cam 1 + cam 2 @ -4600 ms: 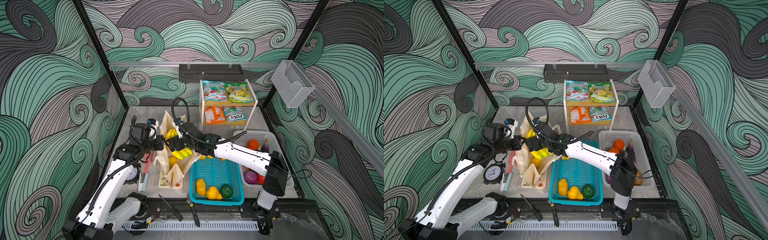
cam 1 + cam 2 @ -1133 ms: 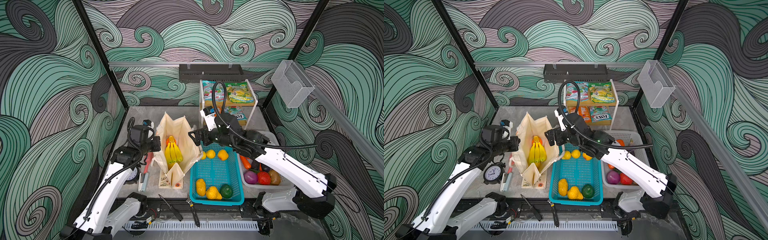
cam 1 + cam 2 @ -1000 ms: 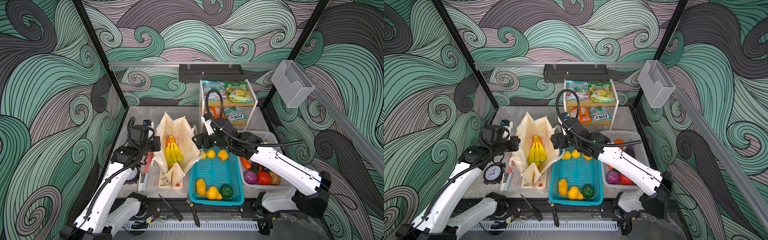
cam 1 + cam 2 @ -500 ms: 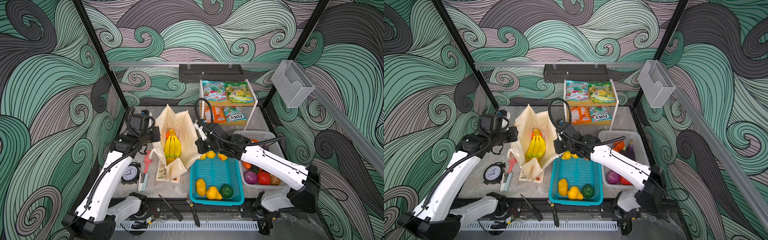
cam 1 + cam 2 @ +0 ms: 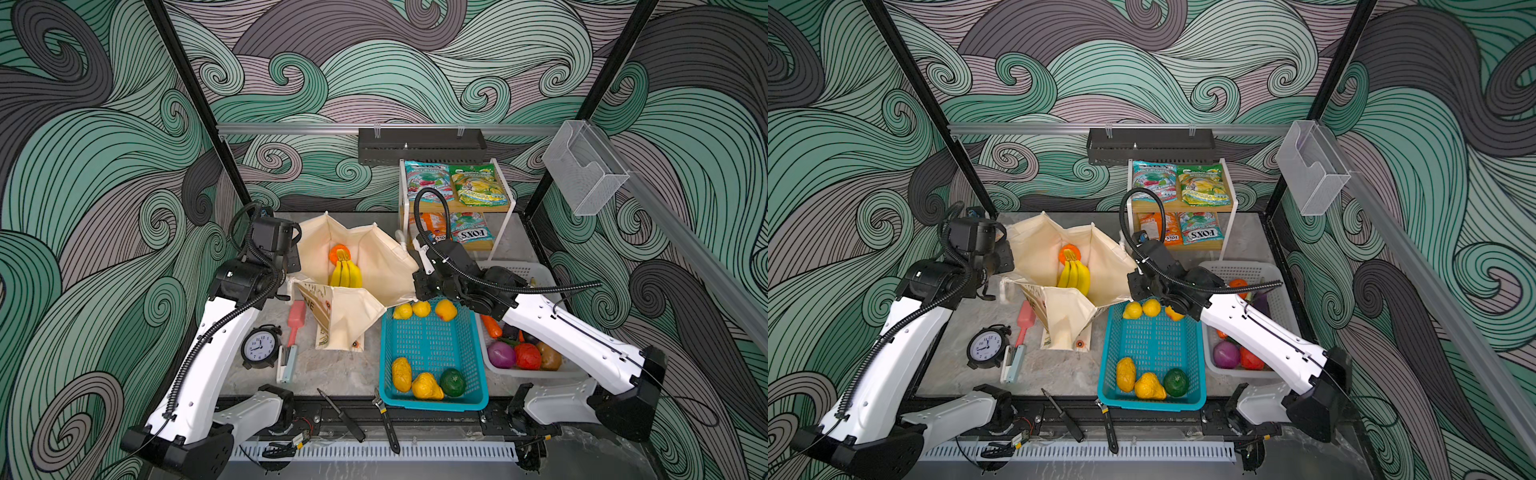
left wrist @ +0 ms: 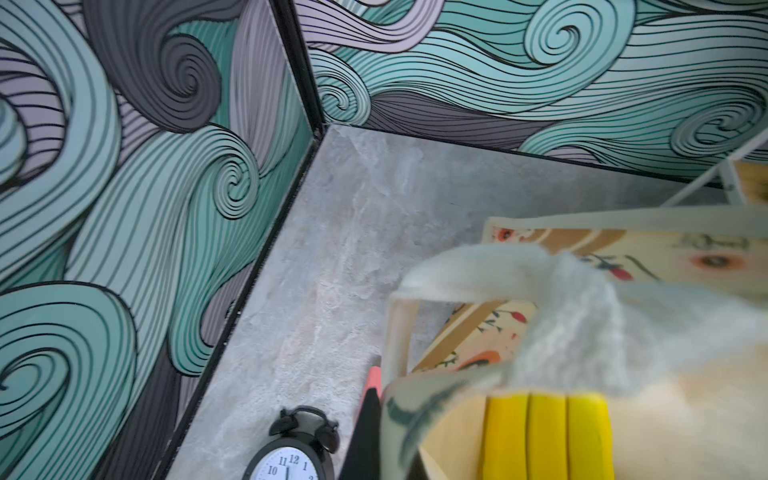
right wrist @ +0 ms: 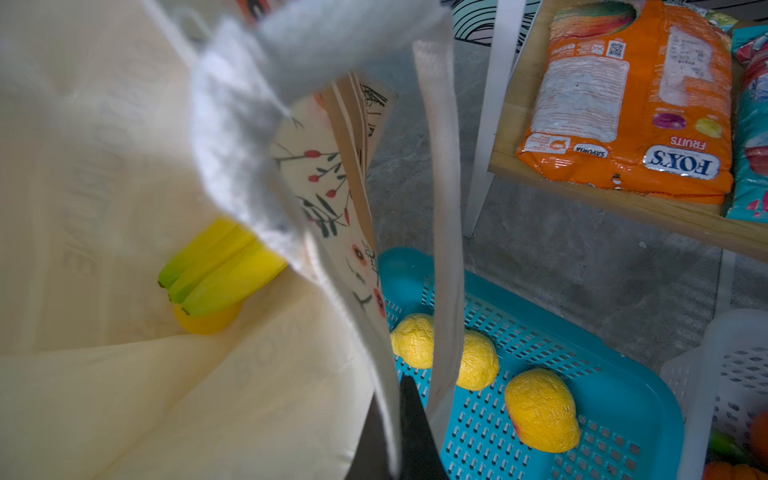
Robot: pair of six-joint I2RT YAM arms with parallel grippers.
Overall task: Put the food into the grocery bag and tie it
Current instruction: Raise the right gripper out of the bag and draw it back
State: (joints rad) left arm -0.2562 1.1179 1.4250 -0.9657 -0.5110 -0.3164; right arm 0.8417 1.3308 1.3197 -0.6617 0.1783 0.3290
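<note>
Your grocery bag [image 5: 374,266] stands on the counter [image 5: 332,370] left of centre, just beside the teal basket [image 5: 432,345]. Its mouth faces up and is stretched wide. The mouth's long axis runs across the counter from one arm to the other, and the printed front panel creases inward toward the front edge. Your left fingers [image 6: 365,436] are closed on the bag's rim at its left corner, where a white handle [image 6: 478,266] loops up close to the wrist camera. Your right fingers [image 7: 411,432] are closed on the rim at the opposite corner, with a handle strap [image 7: 444,208] hanging just beside them over the basket. Inside the bag, the banana bunch [image 5: 345,274] lies with its long axis running back to front. Its joined stem end points toward the back wall and touches the orange [image 5: 340,252]; both top views show the pair low in the bag. Two lemons [image 5: 402,311] and a yellow-orange fruit [image 5: 444,309] lie at the far end of the teal basket, near the right fingers. The snack packets [image 5: 428,183] lie on the shelf rack [image 5: 478,206] at the back, apart from the bag.
</note>
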